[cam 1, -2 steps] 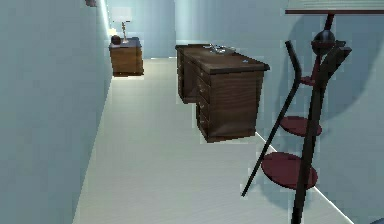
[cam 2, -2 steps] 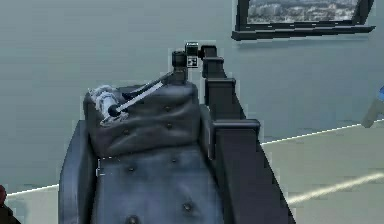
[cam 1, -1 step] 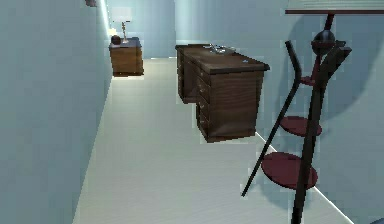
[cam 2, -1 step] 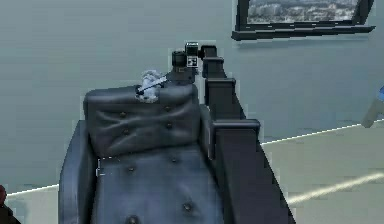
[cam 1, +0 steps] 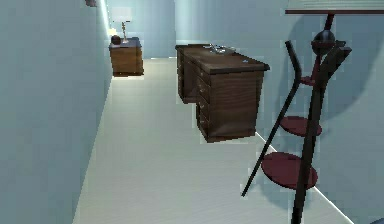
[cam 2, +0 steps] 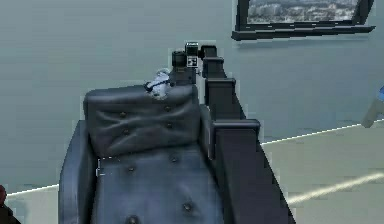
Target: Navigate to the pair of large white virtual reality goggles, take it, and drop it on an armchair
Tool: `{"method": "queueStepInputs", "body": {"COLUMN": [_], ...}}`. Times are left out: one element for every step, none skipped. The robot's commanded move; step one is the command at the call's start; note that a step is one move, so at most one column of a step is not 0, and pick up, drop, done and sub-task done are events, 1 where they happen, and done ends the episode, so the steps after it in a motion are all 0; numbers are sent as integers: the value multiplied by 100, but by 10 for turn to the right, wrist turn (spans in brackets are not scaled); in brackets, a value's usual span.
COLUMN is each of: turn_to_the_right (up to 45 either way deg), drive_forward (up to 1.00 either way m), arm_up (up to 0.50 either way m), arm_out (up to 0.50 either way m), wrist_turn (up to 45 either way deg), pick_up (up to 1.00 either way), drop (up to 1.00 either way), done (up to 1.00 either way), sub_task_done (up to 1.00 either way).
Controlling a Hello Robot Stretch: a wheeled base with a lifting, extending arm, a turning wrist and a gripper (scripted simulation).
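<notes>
Our hand (cam 2: 166,78) and a white blob (cam 2: 157,86) at the top of a dark tufted leather armchair (cam 2: 140,135); we cannot tell its hold; released there, the blob could fall behind.

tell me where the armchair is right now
The dark armchair sits in the arm side view's lower left, just left of the arm, blue wall behind it.

Dark grey armchair (cam 2: 140,150), white object (cam 2: 158,85), brown desk (cam 1: 228,92), dark red shelves (cam 1: 286,173), blue walls (cam 1: 40,100)

Pale blue walls (cam 1: 40,100), light floor (cam 1: 150,160), wooden desk (cam 1: 228,88), small cabinet (cam 1: 126,57), tiered stand (cam 1: 298,128), window (cam 2: 300,14)
</notes>
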Motion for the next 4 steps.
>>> {"method": "queueStepInputs", "body": {"turn_to_the_right": [0,0,0,0], "drive_forward": [0,0,0,0], "arm_up": [-38,-32,0,10], "arm_out": [0,0,0,0], "wrist_turn": [0,0,0,0], "pick_up": [0,0,0,0], "drop": [0,0,100,0], "done": [0,0,0,0], "sub_task_done": [0,0,0,0]}}
